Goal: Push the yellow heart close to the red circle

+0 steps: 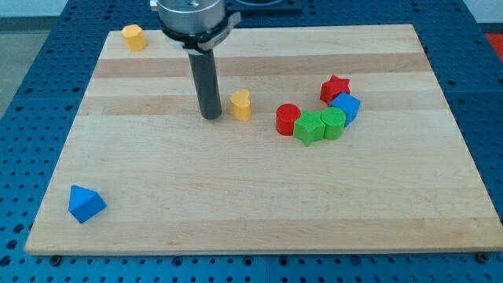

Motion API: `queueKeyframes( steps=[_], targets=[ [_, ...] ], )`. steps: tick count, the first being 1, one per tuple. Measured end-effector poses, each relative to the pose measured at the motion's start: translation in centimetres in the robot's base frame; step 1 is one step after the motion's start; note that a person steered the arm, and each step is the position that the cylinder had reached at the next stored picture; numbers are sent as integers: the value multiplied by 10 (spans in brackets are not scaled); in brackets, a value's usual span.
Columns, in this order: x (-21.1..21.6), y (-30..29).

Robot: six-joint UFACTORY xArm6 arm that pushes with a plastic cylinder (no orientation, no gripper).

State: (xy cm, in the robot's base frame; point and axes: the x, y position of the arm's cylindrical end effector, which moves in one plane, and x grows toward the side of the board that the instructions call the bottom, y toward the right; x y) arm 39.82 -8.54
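The yellow heart (241,104) stands on the wooden board near the middle, a little toward the view's top. The red circle (288,119) is to its right and slightly lower, about a block's width away. My tip (211,116) rests on the board just left of the yellow heart, with a narrow gap between them. The dark rod rises from the tip to the arm's mount at the view's top.
A green star (310,127) touches the red circle's right side, with a green round block (333,123), a blue cube (345,106) and a red star (335,88) curving up beyond. A yellow block (134,37) is top left. A blue triangle (85,203) is bottom left.
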Motion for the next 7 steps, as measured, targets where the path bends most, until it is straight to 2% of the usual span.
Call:
queueKeyframes(
  steps=[1,2,3,4,5,7],
  targets=[
    [-31,1],
    [-38,27],
    [-19,14],
    [4,-26],
    [19,-27],
    [-11,29]
  ],
)
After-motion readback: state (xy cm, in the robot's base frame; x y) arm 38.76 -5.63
